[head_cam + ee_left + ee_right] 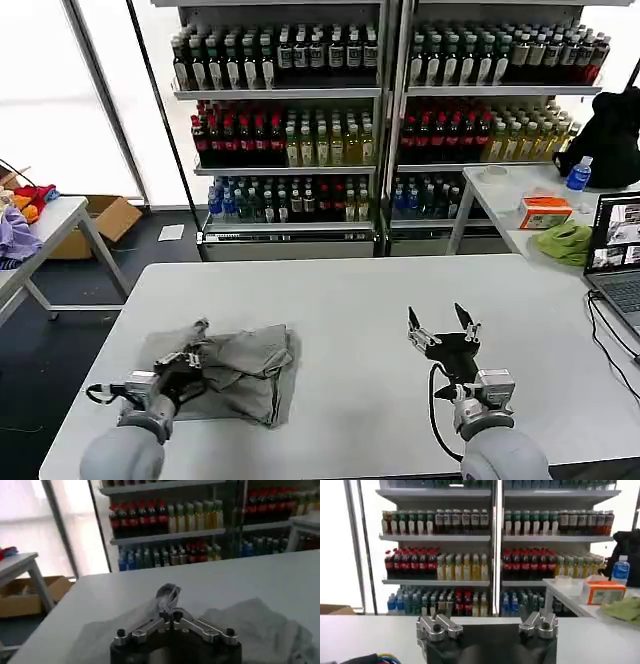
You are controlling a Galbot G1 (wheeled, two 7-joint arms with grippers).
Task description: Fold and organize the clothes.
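Left end effector [196, 345] pinching grey shirt [245, 370] | right end effector [441, 327] spread

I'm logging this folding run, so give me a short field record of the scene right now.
surface: white table
garment: grey shirt, crumpled, partly folded, on the table's left side
left claw: shut on a pinch of the grey shirt's edge, fabric bunched between the fingertips
right claw: open, above bare table to the right, apart from the grey shirt
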